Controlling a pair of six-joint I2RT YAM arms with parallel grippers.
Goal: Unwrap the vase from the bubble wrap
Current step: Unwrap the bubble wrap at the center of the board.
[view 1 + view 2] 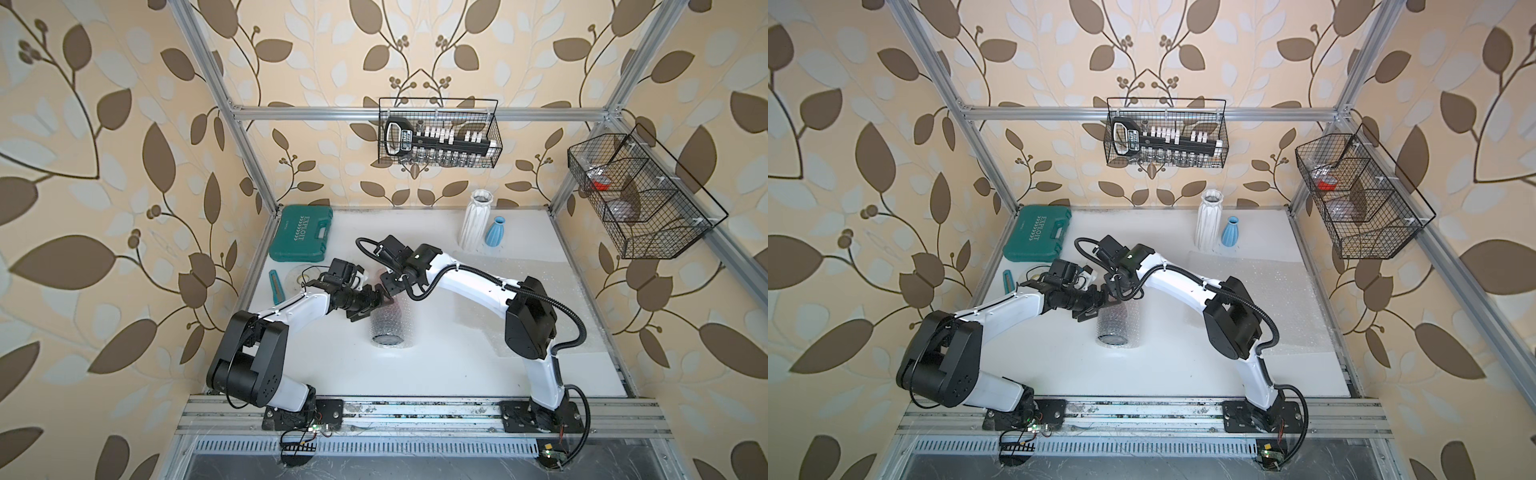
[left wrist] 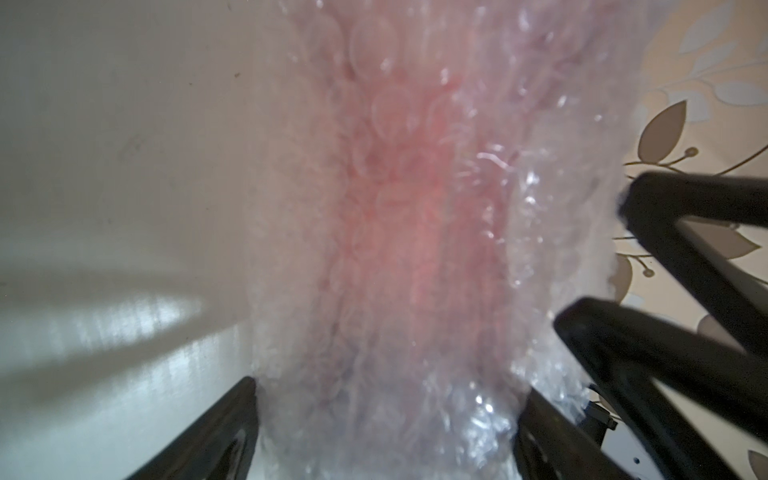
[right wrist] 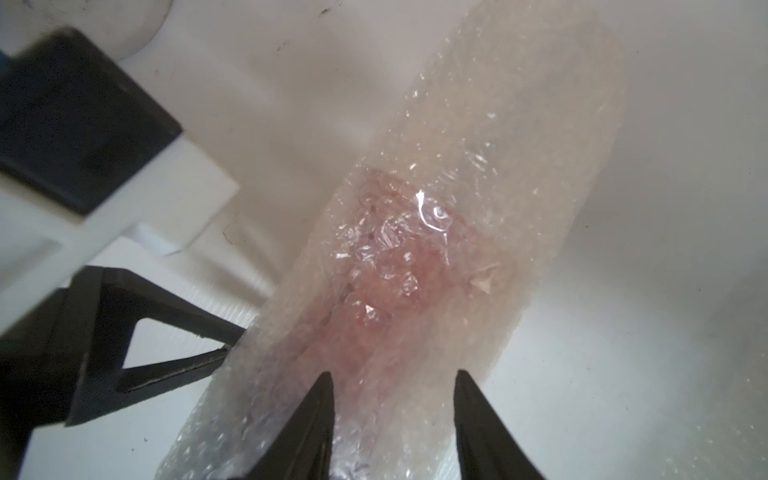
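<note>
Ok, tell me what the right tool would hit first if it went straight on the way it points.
The bubble wrap: in the right wrist view the right tool points straight into the roll, fingertips at its surface. Whether they already touch is unclear.

My left claw (image 1: pixel 380 297) and right claw (image 1: pixel 390 286) crowd each other over the bubble-wrapped roll (image 1: pixel 386 324). The table (image 1: pixel 332 365) lies open toward my bases. The green case (image 1: pixel 301 232), white vase (image 1: pixel 476 226) and blue vase (image 1: pixel 496 236) line the back.

Two vases (image 1: pixel 476 220) (image 1: pixel 498 231), two baskets (image 1: pixel 492 120) (image 1: pixel 648 243), one toolcase (image 1: pixel 300 232), one bubble wrap roll (image 1: pixel 387 326)
</note>
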